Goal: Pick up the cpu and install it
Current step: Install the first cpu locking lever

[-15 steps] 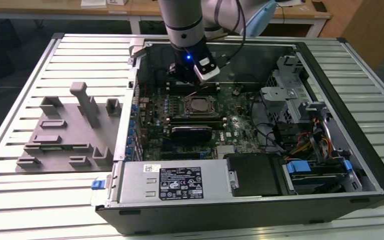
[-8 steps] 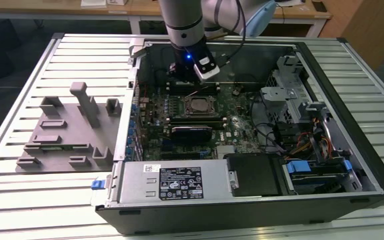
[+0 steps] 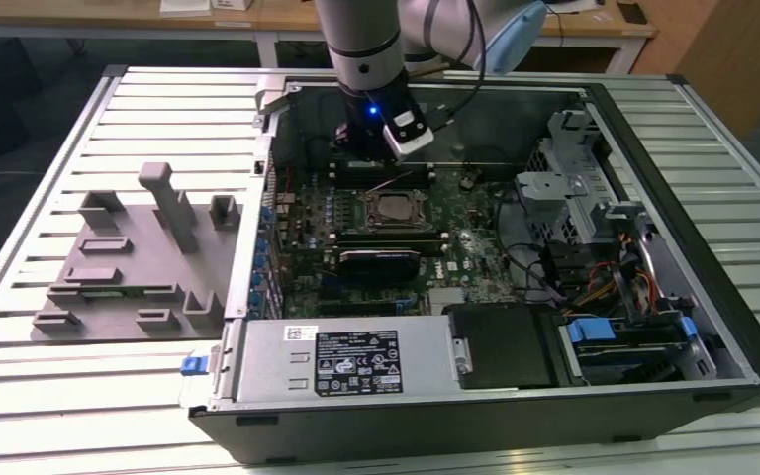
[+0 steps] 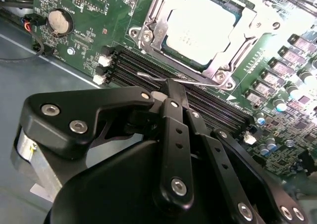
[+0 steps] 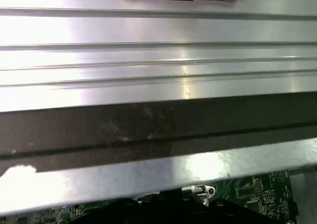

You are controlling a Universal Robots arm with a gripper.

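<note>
The fingers [image 4: 171,92] are pressing together at their tips with nothing between them. In the second wrist view they are hanging just over the black memory slots [image 4: 133,68] beside the socket.

Going across the exterior view from its left, we are looking first at a grey fixture block [image 3: 130,267] with upright posts, resting on the slatted metal table [image 3: 37,148]. Next, the open computer case [image 3: 486,435] is lying on its side with its green motherboard [image 3: 466,247] facing up. The arm [image 3: 360,40] is reaching down into the case near its far wall, just behind the socket.

The cpu [image 3: 391,208] is sitting flat in the socket at the middle of the board, apart from the fingers. In the second wrist view we are seeing the cpu [image 4: 200,28] with its silver top up, ringed by the metal bracket [image 4: 148,16].

Toward the exterior view's right, a drive cage [image 3: 578,188] is standing above a tangle of coloured cables [image 3: 605,282]. Along the case's near edge, a grey metal box [image 3: 340,361] with a white label is lying.
</note>
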